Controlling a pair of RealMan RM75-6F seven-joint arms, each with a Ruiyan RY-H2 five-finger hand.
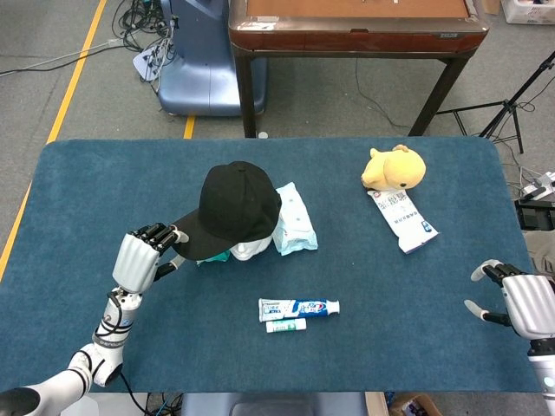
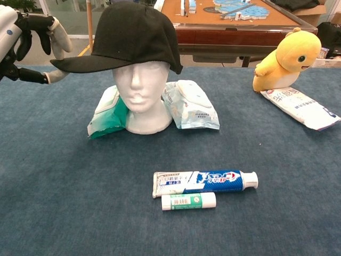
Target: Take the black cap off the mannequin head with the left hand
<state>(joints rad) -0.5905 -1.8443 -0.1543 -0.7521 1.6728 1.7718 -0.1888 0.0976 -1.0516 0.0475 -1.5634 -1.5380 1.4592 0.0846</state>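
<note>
The black cap (image 1: 234,208) (image 2: 130,34) sits on the white mannequin head (image 2: 139,98) (image 1: 250,250) near the middle of the blue table, its brim lifted and pointing to the left. My left hand (image 1: 139,258) (image 2: 24,40) pinches the tip of the brim between thumb and fingers. The cap's crown still covers the top of the head. My right hand (image 1: 520,299) hangs at the table's right front corner with fingers spread and nothing in it; the chest view does not show it.
Two wet-wipe packs (image 2: 189,104) (image 2: 109,112) lie behind the head. A toothpaste tube (image 2: 205,181) and a small green tube (image 2: 189,201) lie in front. A yellow plush duck (image 2: 285,58) and a white packet (image 2: 301,106) are at the right. A wooden table (image 1: 355,26) stands beyond.
</note>
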